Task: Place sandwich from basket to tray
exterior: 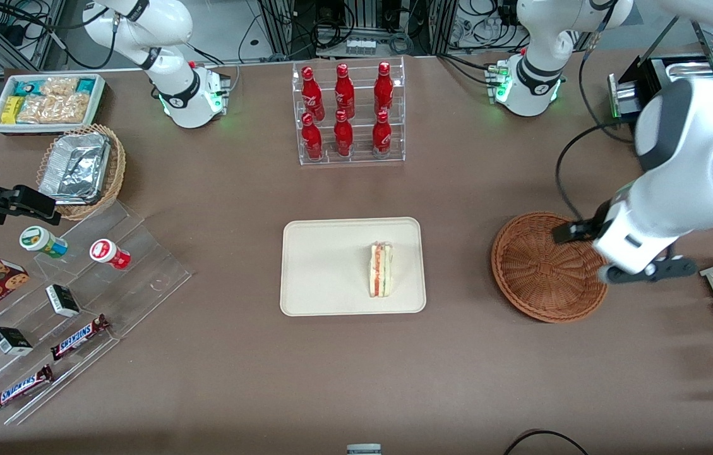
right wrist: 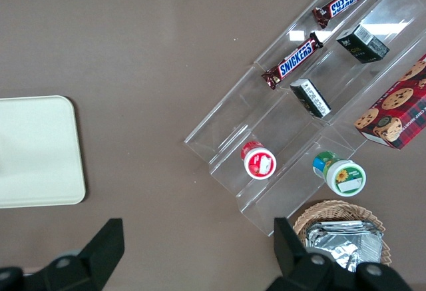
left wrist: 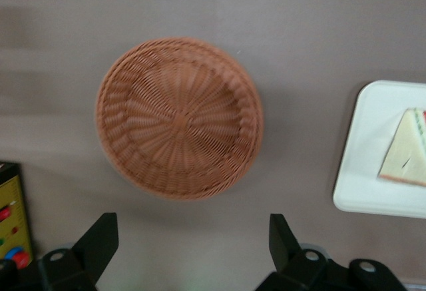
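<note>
Lifting clear suits now: gripper [left wrist: 186, 251], fingers apart and empty, hangs above the wicker basket [left wrist: 178, 118]; sandwich [exterior: 380, 270] on tray [exterior: 318, 265].

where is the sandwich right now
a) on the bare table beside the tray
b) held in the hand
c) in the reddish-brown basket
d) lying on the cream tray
d: the sandwich lies on the tray, the basket holds nothing, and the hand hangs open and empty above the table by the basket.
</note>
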Robot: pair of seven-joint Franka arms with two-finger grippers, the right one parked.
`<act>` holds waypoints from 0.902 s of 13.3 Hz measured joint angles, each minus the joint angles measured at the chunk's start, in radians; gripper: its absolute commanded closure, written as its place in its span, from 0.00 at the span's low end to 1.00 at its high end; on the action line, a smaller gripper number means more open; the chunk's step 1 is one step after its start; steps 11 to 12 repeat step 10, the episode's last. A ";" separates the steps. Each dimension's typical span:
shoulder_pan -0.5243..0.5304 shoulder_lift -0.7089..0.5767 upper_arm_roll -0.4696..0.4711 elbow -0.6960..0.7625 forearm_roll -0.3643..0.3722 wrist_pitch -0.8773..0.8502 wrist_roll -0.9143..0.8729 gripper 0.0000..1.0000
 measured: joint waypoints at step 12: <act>0.078 -0.273 0.000 -0.147 0.001 -0.090 0.146 0.00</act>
